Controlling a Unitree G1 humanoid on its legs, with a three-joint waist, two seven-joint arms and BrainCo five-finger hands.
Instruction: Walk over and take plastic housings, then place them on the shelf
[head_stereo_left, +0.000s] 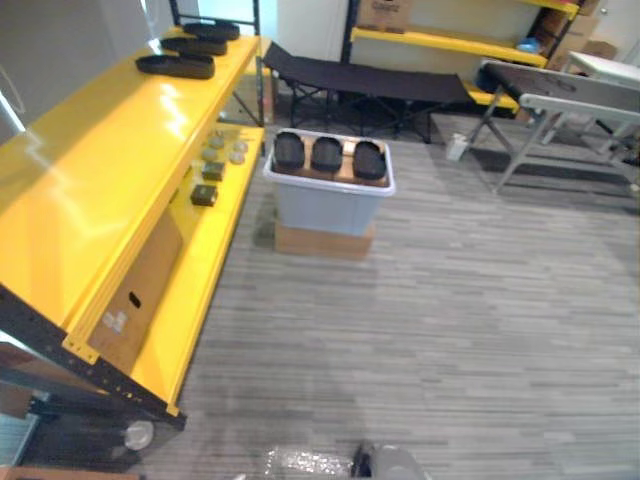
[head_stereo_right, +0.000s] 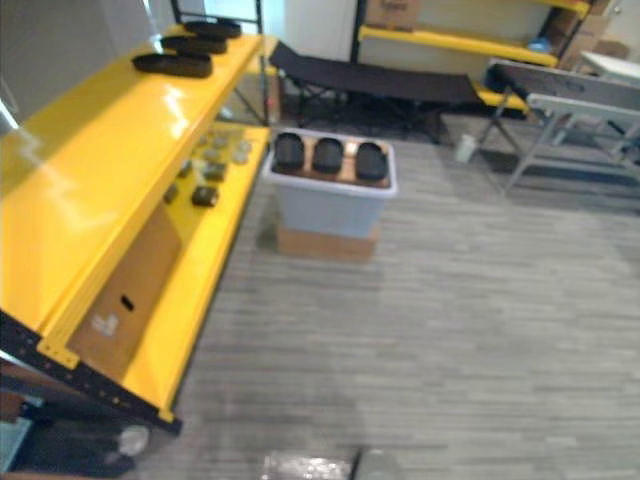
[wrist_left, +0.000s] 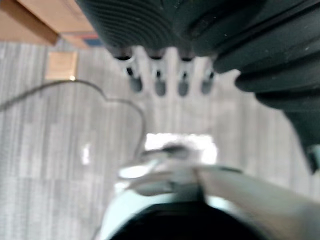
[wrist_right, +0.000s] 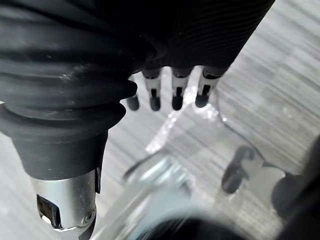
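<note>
Three black plastic housings (head_stereo_left: 327, 153) lie side by side on top of a pale grey bin (head_stereo_left: 328, 205), which stands on a flat cardboard box (head_stereo_left: 324, 241) on the floor ahead. Three more black housings (head_stereo_left: 176, 65) rest at the far end of the yellow shelf's top board (head_stereo_left: 90, 170) on the left. My left hand (wrist_left: 159, 86) hangs over the grey floor with straight fingers and holds nothing. My right hand (wrist_right: 176, 97) hangs the same way, fingers straight and empty.
The yellow shelf's lower board (head_stereo_left: 215, 230) carries several small dark and grey parts (head_stereo_left: 205, 193), and a cardboard box stands on it nearer to me. A black folding cot (head_stereo_left: 365, 82) stands behind the bin, a grey conveyor table (head_stereo_left: 570, 100) at the right. Open striped floor lies between me and the bin.
</note>
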